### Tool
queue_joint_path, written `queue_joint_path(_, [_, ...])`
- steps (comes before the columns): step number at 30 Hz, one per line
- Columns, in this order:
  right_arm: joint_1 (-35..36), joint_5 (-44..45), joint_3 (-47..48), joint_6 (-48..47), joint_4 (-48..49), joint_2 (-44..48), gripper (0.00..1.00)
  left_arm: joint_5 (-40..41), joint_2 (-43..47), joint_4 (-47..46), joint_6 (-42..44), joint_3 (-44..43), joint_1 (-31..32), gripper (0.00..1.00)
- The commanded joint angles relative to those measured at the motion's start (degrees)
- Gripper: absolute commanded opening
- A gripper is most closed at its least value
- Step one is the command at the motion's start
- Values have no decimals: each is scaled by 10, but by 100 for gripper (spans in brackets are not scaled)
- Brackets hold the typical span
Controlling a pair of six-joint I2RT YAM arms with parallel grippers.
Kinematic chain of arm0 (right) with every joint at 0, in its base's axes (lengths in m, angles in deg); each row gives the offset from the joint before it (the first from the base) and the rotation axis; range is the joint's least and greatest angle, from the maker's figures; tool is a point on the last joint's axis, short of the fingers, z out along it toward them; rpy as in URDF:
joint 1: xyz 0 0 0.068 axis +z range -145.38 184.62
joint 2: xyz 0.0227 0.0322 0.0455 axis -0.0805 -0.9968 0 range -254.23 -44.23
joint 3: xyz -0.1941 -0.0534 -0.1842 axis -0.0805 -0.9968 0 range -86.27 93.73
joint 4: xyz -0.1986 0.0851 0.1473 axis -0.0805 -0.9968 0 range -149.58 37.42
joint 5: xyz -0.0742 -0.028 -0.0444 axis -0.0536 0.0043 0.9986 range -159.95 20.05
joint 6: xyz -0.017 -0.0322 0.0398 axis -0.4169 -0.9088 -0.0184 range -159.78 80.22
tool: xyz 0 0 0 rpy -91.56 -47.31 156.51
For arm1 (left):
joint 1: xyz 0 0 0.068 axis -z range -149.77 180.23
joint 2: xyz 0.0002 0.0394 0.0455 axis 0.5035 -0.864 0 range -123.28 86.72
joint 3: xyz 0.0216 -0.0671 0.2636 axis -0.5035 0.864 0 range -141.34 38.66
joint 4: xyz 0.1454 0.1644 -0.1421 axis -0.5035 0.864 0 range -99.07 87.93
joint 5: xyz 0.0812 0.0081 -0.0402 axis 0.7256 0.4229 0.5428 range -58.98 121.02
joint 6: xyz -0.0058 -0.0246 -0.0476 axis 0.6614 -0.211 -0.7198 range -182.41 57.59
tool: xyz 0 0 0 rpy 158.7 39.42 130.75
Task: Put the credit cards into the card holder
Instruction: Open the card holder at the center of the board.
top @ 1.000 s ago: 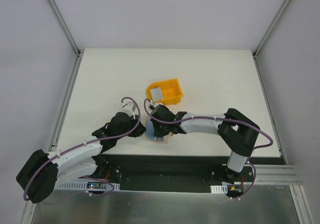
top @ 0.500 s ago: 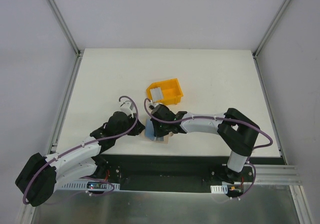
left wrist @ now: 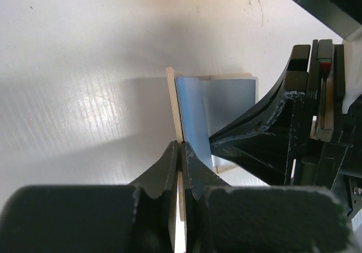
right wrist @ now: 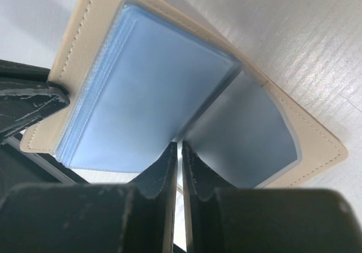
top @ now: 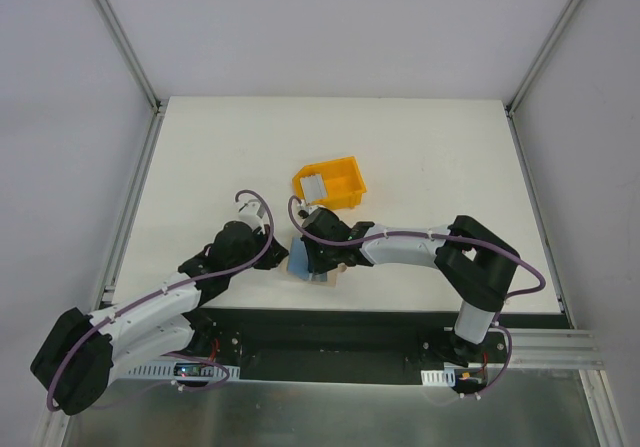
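Now, left gripper (left wrist: 180, 149): jaws fully together, pinching the upright beige cover of the card holder (left wrist: 226, 100) at its near edge.
Left fingers (left wrist: 164, 168): one on each face of that cover, nothing else between them.
Right gripper (right wrist: 180, 149): jaws almost together with only a thin slit between them, clamped on the lower edge of the holder's clear blue sleeves, near the fold.
Card holder (right wrist: 73, 55): spread open on the white table (top: 430, 167), between the two grippers; one stack of sleeves lies against the left cover, and a single sleeve lies flat against the right cover.
Sleeve contents: cannot tell whether any card sits inside.
Credit card (top: 314, 185): a pale grey one lies in the yellow bin (top: 345, 179), apart from both grippers.
Yellow bin: on the table just beyond the card holder (top: 305, 265).
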State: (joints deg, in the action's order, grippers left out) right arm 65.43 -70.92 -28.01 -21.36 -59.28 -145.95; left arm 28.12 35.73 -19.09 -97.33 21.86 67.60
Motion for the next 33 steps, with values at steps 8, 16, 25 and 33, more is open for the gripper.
queue_joint_path(8, [-3, -11, -3, -6, -9, -9, 9, -33, -21, -15, 2, -3, -10, 7])
queue_joint_path(16, [-3, -11, -4, -6, -10, -8, 10, -32, -25, -18, -4, -1, -12, 1])
queue_joint_path(25, [-16, 6, -3, -7, -20, 14, 10, 18, -36, -38, -62, 33, -14, 0])
queue_joint_path(33, [-64, 47, -31, -19, -38, 42, 11, 47, -77, -98, -176, 88, -13, 0])
